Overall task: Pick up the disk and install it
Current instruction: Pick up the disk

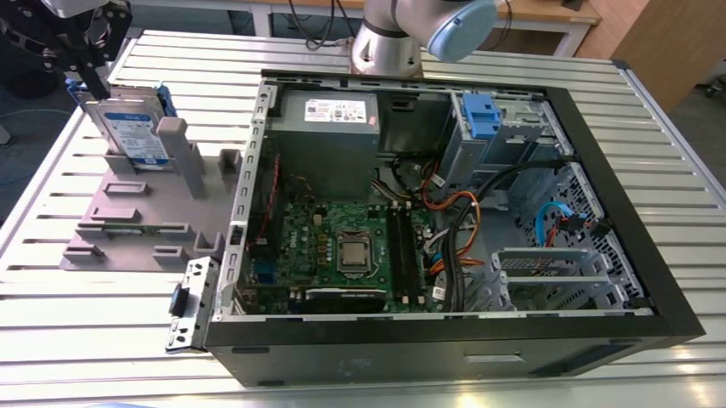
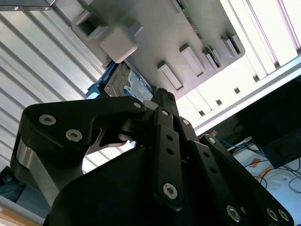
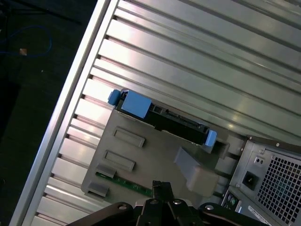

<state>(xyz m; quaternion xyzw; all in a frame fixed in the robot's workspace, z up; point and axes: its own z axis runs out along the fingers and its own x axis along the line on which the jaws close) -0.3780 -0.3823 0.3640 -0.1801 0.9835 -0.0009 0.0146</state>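
In the exterior view you have the stand (image 1: 125, 208) on the table (image 1: 68, 327), just beside the open computer case (image 1: 454, 338), at its 9 o'clock. The disk (image 1: 127, 127) stands upright at the stand's 12 o'clock end. The gripper (image 1: 95, 87) hangs over the disk's top at 11 o'clock.

Tabletop (image 1: 68, 340) is ribbed glossy bare metal, stand (image 1: 125, 204) matt grey plastic, disk (image 1: 127, 127) smooth silver metal with a paper-looking label in a blue plastic bracket (image 3: 136, 104), PC case (image 1: 397, 361) matt black.
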